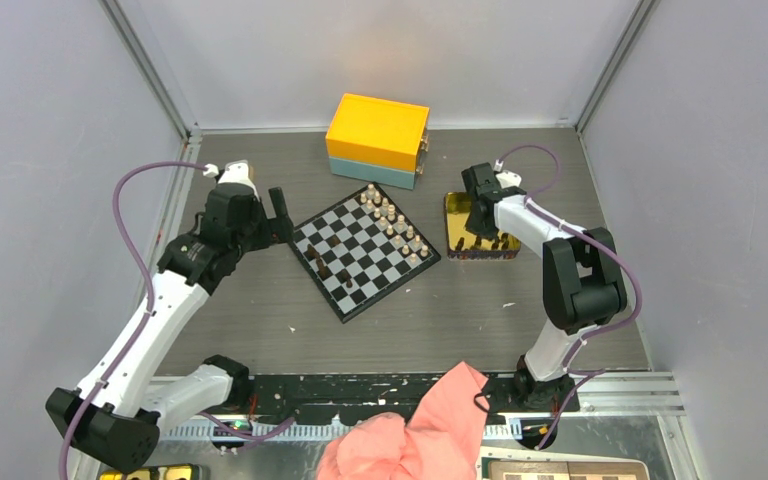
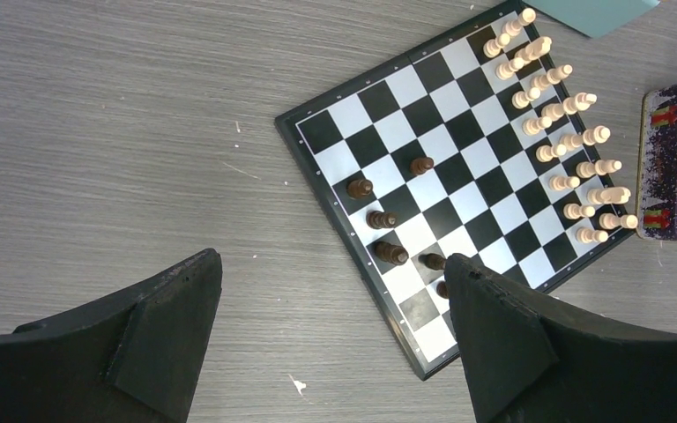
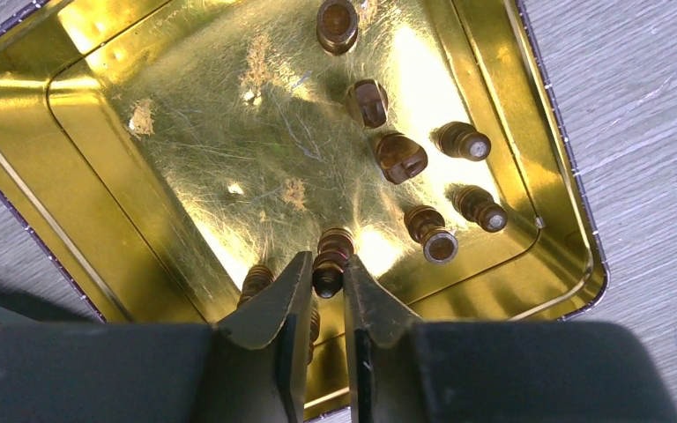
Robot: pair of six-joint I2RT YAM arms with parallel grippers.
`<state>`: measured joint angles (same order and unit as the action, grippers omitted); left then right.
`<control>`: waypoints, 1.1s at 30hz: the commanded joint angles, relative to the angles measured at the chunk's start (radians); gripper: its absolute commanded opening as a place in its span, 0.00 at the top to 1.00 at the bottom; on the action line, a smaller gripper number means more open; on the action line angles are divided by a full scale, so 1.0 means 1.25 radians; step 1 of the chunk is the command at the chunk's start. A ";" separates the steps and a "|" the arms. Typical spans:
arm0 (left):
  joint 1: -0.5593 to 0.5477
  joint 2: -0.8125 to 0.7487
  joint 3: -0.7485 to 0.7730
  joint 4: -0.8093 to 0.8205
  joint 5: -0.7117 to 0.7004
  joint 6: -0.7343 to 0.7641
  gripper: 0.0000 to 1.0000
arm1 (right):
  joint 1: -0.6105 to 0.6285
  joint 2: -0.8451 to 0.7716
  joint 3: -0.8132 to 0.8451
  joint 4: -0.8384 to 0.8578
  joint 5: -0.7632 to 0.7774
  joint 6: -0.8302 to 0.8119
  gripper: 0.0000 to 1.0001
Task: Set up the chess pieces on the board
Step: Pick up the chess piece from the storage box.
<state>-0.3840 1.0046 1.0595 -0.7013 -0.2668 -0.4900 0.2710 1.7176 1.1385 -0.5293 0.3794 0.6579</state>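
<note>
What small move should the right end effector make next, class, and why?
Probably lift straight up: the right end effector appears closed on a dark brown wooden chess piece inside the shiny gold square tin, and the black-and-white chessboard has few dark pieces so far.

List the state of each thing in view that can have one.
board: flat, partly set.
light pieces: upright, two rows filled.
dark pieces on the board: few, side unfinished.
left gripper: open, empty, over the board's edge.
right gripper: shut on a dark piece in the gold tin.
gold tin: open, other dark pieces lying inside.
yellow box: looks closed.
</note>
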 commanded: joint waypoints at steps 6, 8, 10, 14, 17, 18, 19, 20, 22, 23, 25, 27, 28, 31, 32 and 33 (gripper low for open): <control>0.004 -0.034 0.022 0.007 -0.021 0.007 0.03 | -0.004 -0.010 0.000 0.018 0.003 0.016 0.99; 0.004 -0.038 0.020 0.006 -0.021 0.006 0.03 | -0.003 -0.018 0.000 0.014 0.005 0.016 0.99; 0.005 -0.042 0.018 0.006 -0.022 0.005 0.03 | -0.004 -0.029 0.001 0.011 0.005 0.014 0.99; 0.004 -0.052 0.014 0.006 -0.023 0.002 0.03 | -0.004 -0.054 0.017 -0.003 0.007 0.004 0.99; 0.004 -0.058 0.012 0.005 -0.025 -0.001 0.03 | -0.004 -0.075 0.036 -0.017 0.007 -0.005 0.99; 0.004 -0.060 0.011 0.004 -0.026 -0.001 0.03 | -0.003 -0.082 0.043 -0.020 0.003 -0.008 0.99; 0.004 -0.064 0.011 0.003 -0.028 -0.001 0.03 | -0.003 -0.087 0.050 -0.024 0.000 -0.011 0.99; 0.004 -0.067 0.009 0.003 -0.030 -0.001 0.03 | -0.003 -0.092 0.059 -0.029 -0.004 -0.014 0.99; 0.004 -0.076 0.007 0.001 -0.033 -0.004 0.03 | 0.001 -0.103 0.076 -0.041 -0.006 -0.019 0.99; 0.004 -0.080 0.005 0.000 -0.034 -0.004 0.03 | 0.005 -0.107 0.088 -0.045 -0.006 -0.021 0.99; 0.004 -0.087 0.003 -0.003 -0.034 -0.006 0.03 | 0.012 -0.114 0.102 -0.055 -0.009 -0.024 0.99; 0.004 -0.095 0.003 -0.009 -0.037 -0.006 0.03 | 0.020 -0.121 0.120 -0.066 -0.014 -0.026 0.99; 0.004 -0.099 0.002 -0.012 -0.039 -0.006 0.03 | 0.028 -0.125 0.129 -0.069 -0.017 -0.028 0.99; 0.004 -0.113 0.002 -0.019 -0.047 -0.005 0.03 | 0.060 -0.125 0.163 -0.087 -0.023 -0.034 0.99; 0.004 -0.118 0.003 -0.023 -0.050 -0.004 0.03 | 0.075 -0.123 0.178 -0.092 -0.025 -0.037 0.99; 0.005 -0.122 0.004 -0.027 -0.052 -0.004 0.03 | 0.092 -0.118 0.193 -0.097 -0.027 -0.039 0.99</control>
<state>-0.3840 0.8860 1.0588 -0.7280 -0.2977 -0.4911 0.3202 1.6016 1.2892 -0.6243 0.3576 0.6308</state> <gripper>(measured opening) 0.969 0.214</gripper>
